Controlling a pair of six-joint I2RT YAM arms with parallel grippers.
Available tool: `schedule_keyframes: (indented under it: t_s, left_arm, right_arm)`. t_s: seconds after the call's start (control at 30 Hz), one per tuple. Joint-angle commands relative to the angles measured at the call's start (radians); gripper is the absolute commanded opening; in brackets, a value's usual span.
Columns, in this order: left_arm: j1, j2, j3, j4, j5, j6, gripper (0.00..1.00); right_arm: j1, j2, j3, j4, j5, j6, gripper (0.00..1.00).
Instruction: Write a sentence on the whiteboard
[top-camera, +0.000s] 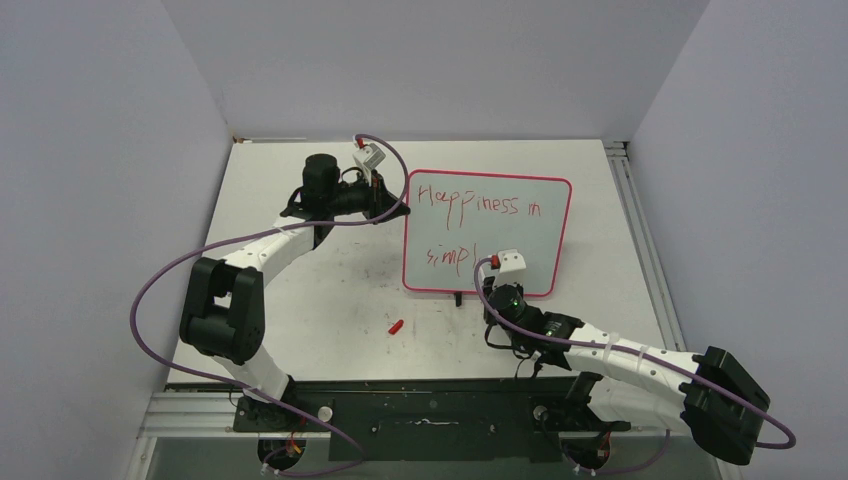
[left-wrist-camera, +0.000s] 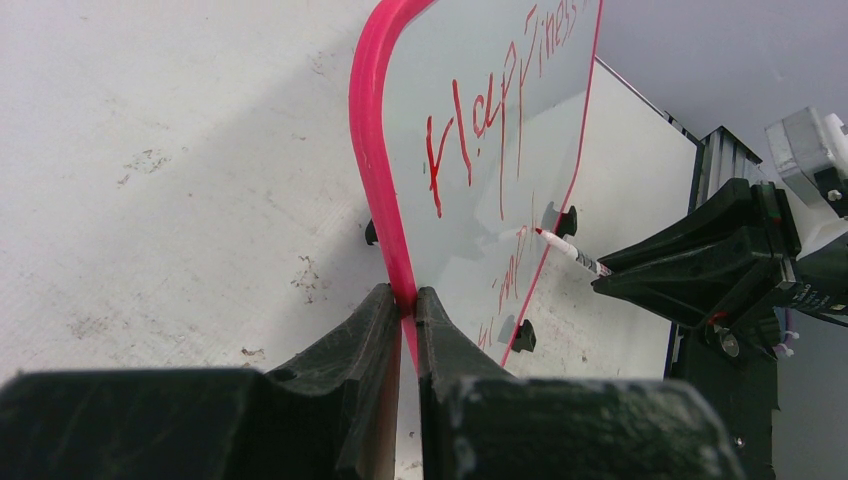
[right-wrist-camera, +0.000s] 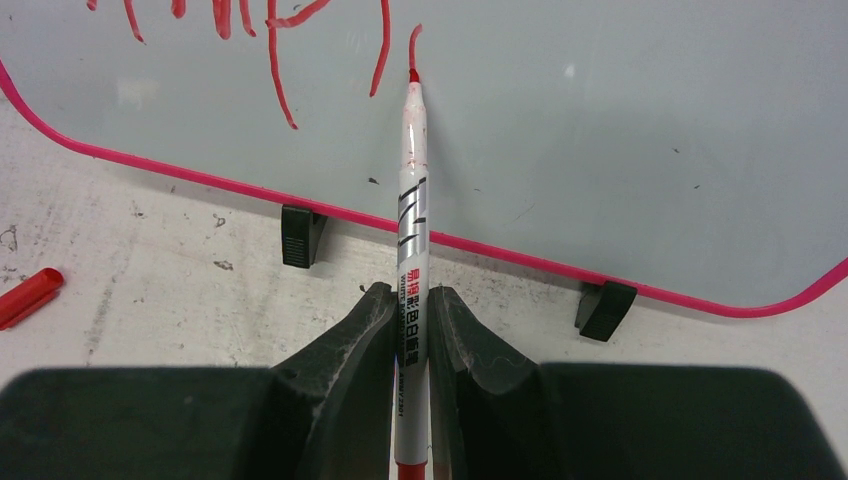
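Just one whiteboard (top-camera: 540, 240), one marker (right-wrist-camera: 412, 230), maybe cap (top-camera: 396, 326).

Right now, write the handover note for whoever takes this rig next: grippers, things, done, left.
Left gripper: shut on the whiteboard, pinching its pink rim near the far left corner.
Right gripper: shut on the marker, tip at the board by the last stroke.
The whiteboard sits on the table; a red cap lies loose in front of it.
Done: the sentence reads "Happiness in", then roughly "simpl" on line two.
Left: finish line two.
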Motion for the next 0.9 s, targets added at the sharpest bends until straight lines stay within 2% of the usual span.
schedule_keyframes:
  t_s: [0.0, 0.43, 0.87]
  left_arm:
    - [0.005, -0.056, 0.024, 0.048, 0.037, 0.005, 0.00]
    - [0.005, -0.053, 0.024, 0.048, 0.037, 0.005, 0.00]
    - [0.005, -0.050, 0.025, 0.043, 0.035, 0.010, 0.00]
  right_arm:
    - [-0.006, -0.022, -0.019, -0.011, -0.009, 0.044, 0.05]
    - [0.006, -0.089, 0.064, -0.006, 0.029, -0.039, 0.05]
    - [-0.012, -0.001, 0.100, 0.059, 0.064, -0.103, 0.05]
